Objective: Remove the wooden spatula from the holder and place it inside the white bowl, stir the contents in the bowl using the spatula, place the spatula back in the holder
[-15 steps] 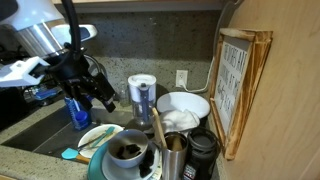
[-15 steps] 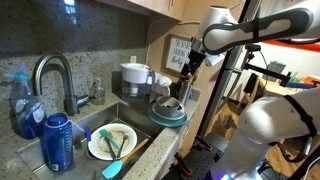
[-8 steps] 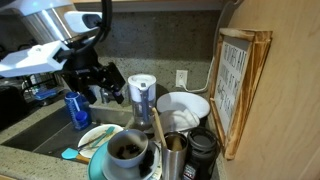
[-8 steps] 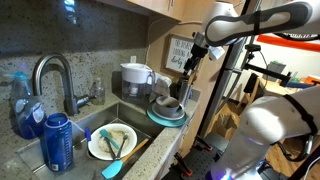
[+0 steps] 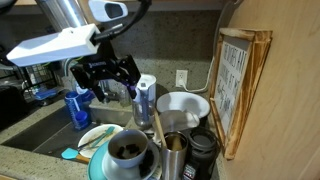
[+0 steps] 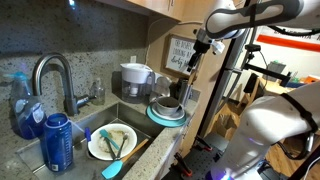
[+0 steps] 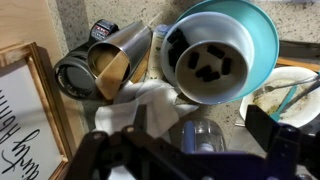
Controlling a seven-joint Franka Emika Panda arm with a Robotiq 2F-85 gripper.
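Nothing done yet afaict: gripper (image 5: 105,80) hangs up over the sink side w/ jaws wide apart & empty, spatula (image 5: 157,128) leans in the holder (image 5: 175,160) beside the bowl (image 5: 124,172), so pull-out, stir & put-back all remain.

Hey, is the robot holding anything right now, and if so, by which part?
Nothing. The gripper hangs open above the sink area with its fingers empty. The wooden spatula stands untouched in the metal holder.
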